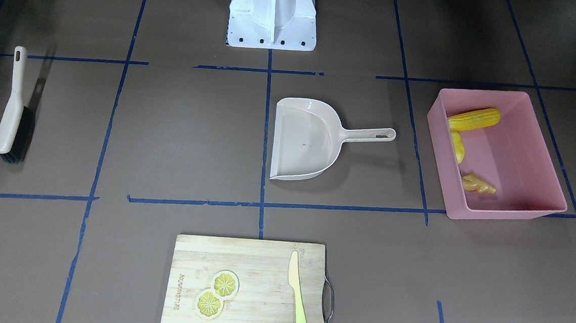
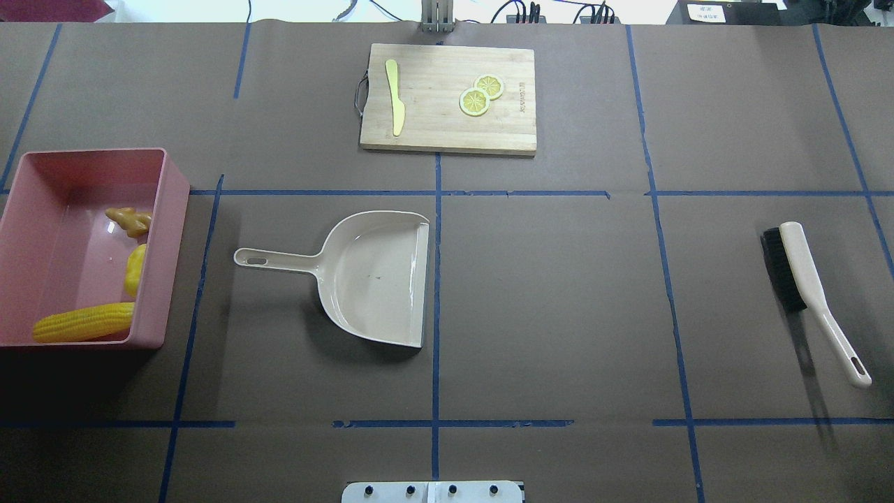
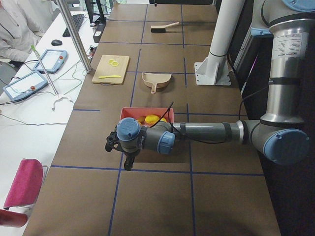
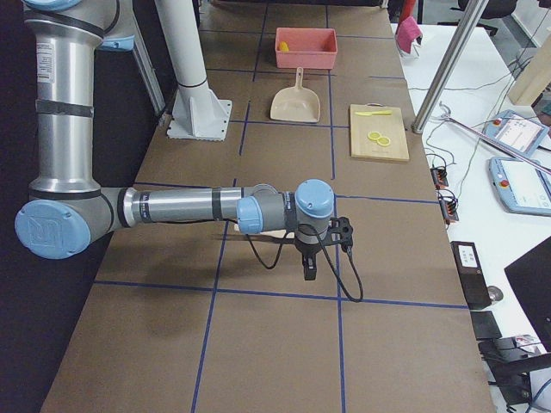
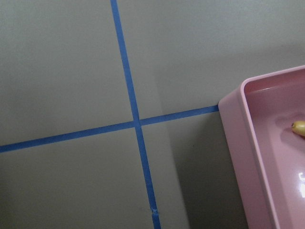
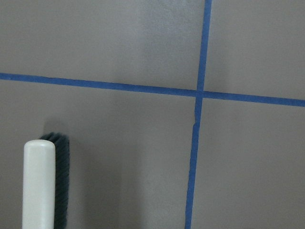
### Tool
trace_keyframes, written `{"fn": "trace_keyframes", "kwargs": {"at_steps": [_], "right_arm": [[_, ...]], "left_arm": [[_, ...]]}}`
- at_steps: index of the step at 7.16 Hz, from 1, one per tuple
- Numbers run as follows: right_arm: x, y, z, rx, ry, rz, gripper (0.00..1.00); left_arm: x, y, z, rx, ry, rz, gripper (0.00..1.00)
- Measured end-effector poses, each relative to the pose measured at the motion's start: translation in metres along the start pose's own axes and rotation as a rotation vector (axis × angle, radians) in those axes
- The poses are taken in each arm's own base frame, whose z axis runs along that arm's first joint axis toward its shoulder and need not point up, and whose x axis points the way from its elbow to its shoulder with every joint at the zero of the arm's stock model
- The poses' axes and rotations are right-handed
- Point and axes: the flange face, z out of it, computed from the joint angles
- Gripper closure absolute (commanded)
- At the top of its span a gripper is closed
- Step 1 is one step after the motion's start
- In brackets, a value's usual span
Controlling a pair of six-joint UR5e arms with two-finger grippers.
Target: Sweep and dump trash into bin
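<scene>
Lying in the bin (image 2: 66, 216), the trash (image 2: 84, 322) sits near the left jaws.

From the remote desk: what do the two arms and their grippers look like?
The left arm and right arm are silver-grey tubes with round light blue joint caps. A black cable trails from each wrist. The left gripper and right gripper are black. A white label sits on the left arm's upper tube.
</scene>
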Motion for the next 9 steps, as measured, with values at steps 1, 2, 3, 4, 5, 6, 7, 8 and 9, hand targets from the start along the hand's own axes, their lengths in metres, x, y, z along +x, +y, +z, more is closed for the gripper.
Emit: {"fn": "trace_keyframes", "kwargs": {"at_steps": [1, 2, 3, 4, 5, 6, 7, 8, 9], "right_arm": [[-0.005, -0.007, -0.004, 0.009, -0.007, -0.006, 0.00], [-0.005, -0.009, -0.005, 0.014, -0.008, -0.005, 0.00], [-0.002, -0.010, -0.005, 0.012, -0.006, 0.002, 0.00], [0.005, -0.011, 0.001, 0.003, -0.002, 0.014, 0.00], [0.012, -0.013, 0.005, -0.004, -0.007, 0.030, 0.00], [0.014, -0.015, 0.003, -0.004, -0.024, 0.042, 0.00], [0.015, -0.016, 0.002, -0.003, -0.037, 0.047, 0.00], [0.017, -0.015, 0.000, 0.002, -0.041, 0.049, 0.00], [0.019, -0.012, -0.002, 0.006, -0.044, 0.053, 0.00]], "left_arm": [[-0.006, 0.008, 0.004, -0.005, 0.000, -0.006, 0.00], [-0.015, 0.013, 0.012, -0.020, 0.001, -0.024, 0.00], [-0.024, 0.016, 0.020, -0.035, 0.000, -0.040, 0.00], [-0.026, 0.015, 0.022, -0.037, -0.001, -0.041, 0.00], [-0.022, 0.008, 0.019, -0.030, -0.001, -0.031, 0.00], [-0.017, -0.002, 0.015, -0.019, -0.001, -0.016, 0.00], [-0.011, -0.012, 0.010, -0.009, -0.002, -0.003, 0.00], [-0.007, -0.019, 0.007, -0.001, -0.002, 0.007, 0.00], [-0.005, -0.023, 0.006, 0.002, -0.002, 0.013, 0.00]]}}
